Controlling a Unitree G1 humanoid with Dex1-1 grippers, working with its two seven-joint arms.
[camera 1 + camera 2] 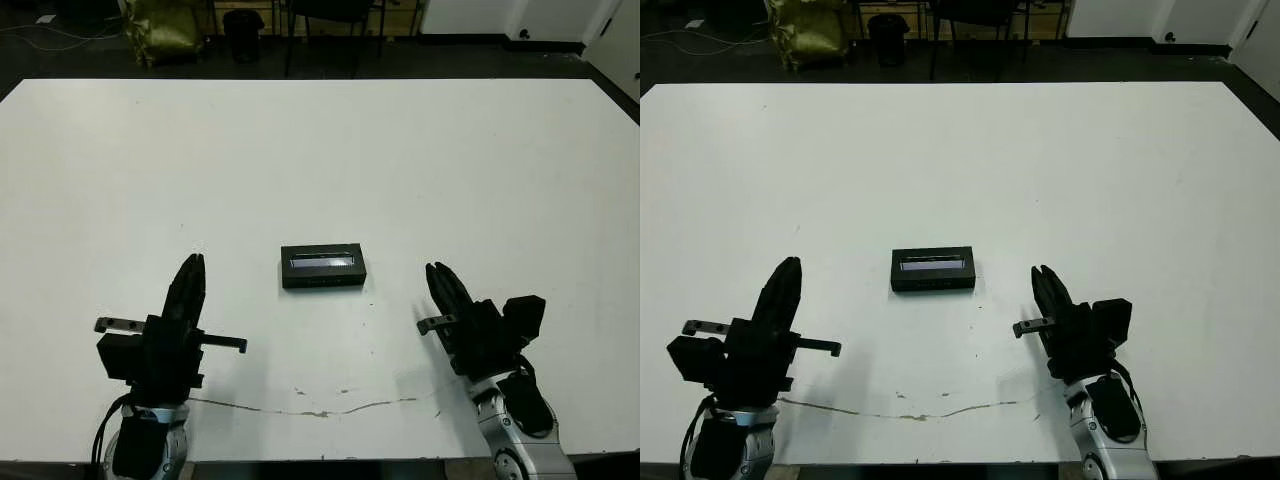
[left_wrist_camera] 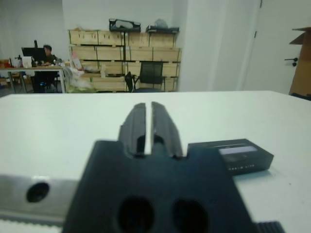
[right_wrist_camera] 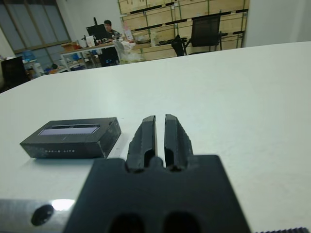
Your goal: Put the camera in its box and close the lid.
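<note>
Lid (image 1: 323, 263) seated on box, mid-surface (image 1: 320, 150); camera not visible, presumably inside. Left gripper (image 1: 190, 280) and right gripper (image 1: 440, 282) flank box, well apart from it, fingers nearly together, empty. Your risk: nudging box would unseat lid.

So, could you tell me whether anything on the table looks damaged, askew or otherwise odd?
Only one thing stands out: a thin dark crack-like line runs across the white table near its front edge, between the two arms. The closed box, lid on, sits square and flat at the centre, and nothing is spilled.
</note>
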